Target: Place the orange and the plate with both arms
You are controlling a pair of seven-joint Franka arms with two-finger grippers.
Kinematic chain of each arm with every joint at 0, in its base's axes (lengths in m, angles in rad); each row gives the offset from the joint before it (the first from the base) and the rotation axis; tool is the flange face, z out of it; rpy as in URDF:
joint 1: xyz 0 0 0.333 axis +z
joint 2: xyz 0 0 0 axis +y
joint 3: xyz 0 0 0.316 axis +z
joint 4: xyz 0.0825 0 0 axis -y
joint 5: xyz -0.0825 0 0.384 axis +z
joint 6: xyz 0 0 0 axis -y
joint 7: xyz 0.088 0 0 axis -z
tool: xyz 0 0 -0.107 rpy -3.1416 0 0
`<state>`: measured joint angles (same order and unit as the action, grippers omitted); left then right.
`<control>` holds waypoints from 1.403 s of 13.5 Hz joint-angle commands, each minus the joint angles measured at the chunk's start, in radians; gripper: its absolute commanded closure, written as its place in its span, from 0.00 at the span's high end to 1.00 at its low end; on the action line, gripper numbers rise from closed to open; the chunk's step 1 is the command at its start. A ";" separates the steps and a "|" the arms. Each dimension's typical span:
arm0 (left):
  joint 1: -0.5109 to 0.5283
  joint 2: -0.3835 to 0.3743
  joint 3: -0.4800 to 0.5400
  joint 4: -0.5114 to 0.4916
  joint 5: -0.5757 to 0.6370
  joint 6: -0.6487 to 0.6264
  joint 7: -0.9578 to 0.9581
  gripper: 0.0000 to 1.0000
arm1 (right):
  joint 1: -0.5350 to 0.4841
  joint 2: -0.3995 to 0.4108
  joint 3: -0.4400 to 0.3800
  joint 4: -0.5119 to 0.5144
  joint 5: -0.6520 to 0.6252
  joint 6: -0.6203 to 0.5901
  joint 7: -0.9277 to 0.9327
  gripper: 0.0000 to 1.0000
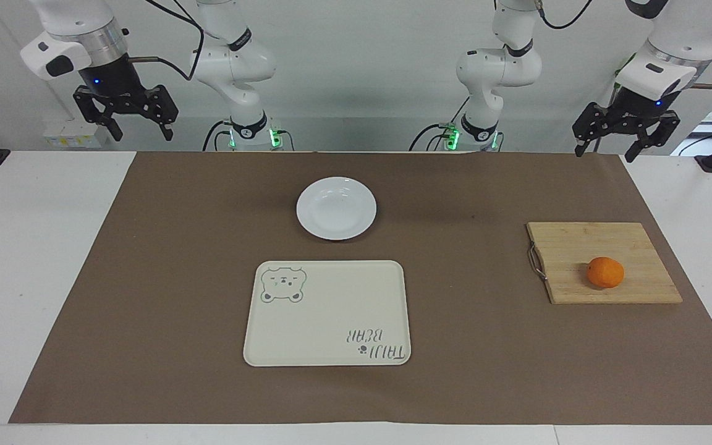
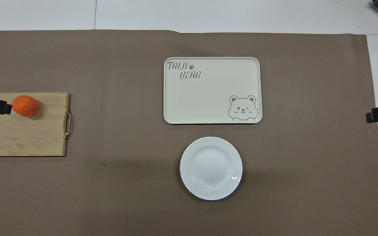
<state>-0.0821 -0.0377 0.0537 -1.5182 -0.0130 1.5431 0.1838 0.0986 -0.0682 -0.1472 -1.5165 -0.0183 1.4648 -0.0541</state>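
The orange (image 1: 606, 272) lies on a wooden cutting board (image 1: 578, 241) toward the left arm's end of the table; it also shows in the overhead view (image 2: 25, 106). The white plate (image 1: 336, 207) sits mid-table on the brown mat, nearer to the robots than the tray, and also shows in the overhead view (image 2: 211, 168). My left gripper (image 1: 605, 153) is open and empty, raised over the mat's edge by the robots. My right gripper (image 1: 143, 135) is open and empty, raised at the right arm's end, and waits.
A cream rectangular tray with a bear drawing (image 1: 327, 313) lies farther from the robots than the plate. The cutting board has a metal handle (image 1: 536, 261) on the side toward the tray. A brown mat (image 1: 177, 278) covers most of the white table.
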 commanded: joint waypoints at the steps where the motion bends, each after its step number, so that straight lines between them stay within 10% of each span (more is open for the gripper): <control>1: 0.045 0.018 -0.005 -0.014 -0.002 0.046 0.020 1.00 | -0.007 -0.008 0.001 -0.005 -0.006 -0.011 -0.021 1.00; 19: 0.128 0.153 -0.005 -0.181 -0.001 0.353 0.121 1.00 | -0.007 -0.008 0.001 -0.007 -0.006 -0.011 -0.021 1.00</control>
<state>0.0274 0.0959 0.0563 -1.6746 -0.0130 1.8525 0.2871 0.0986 -0.0682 -0.1472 -1.5165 -0.0183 1.4648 -0.0541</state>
